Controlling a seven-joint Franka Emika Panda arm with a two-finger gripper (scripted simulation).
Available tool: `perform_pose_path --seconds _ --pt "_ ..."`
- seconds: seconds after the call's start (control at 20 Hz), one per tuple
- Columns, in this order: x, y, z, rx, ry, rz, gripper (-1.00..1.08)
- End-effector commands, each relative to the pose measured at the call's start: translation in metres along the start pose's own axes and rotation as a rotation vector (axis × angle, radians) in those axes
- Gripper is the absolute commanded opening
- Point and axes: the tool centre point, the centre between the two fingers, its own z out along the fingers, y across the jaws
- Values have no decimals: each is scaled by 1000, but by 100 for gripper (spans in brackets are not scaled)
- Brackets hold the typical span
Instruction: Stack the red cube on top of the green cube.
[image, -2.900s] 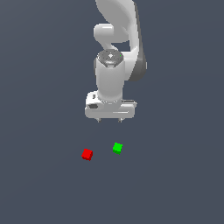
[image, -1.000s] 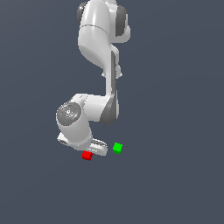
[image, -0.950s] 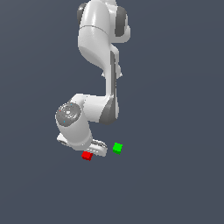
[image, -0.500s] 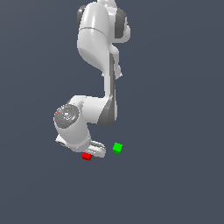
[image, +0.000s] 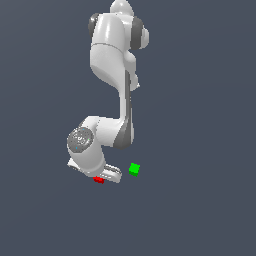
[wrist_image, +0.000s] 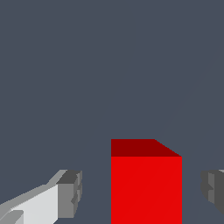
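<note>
The red cube (image: 98, 179) lies on the grey floor, mostly covered by the gripper (image: 101, 178) that has come down over it. In the wrist view the red cube (wrist_image: 146, 186) fills the space between the two grey fingertips (wrist_image: 70, 194), with a gap on each side, so the gripper (wrist_image: 141, 192) is open around it and not touching. The green cube (image: 134, 169) sits on the floor a short way toward the exterior view's right of the gripper, apart from the red one.
The white arm (image: 112, 55) rises above the gripper and bends down to the floor. The plain dark grey floor (image: 200, 200) spreads all around the two cubes.
The gripper has sunk slightly lower over the red cube over the last second. Both cubes lie where they were.
</note>
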Motion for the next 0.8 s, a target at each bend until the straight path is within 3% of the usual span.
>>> perform_pose_path --seconds 0.0,0.35,0.4,0.75 --pt "0 0 12 0 0 0 100" --pt "1 0 16 0 0 0 100" --pt "1 0 16 0 0 0 -100" --pt "1 0 16 0 0 0 -100"
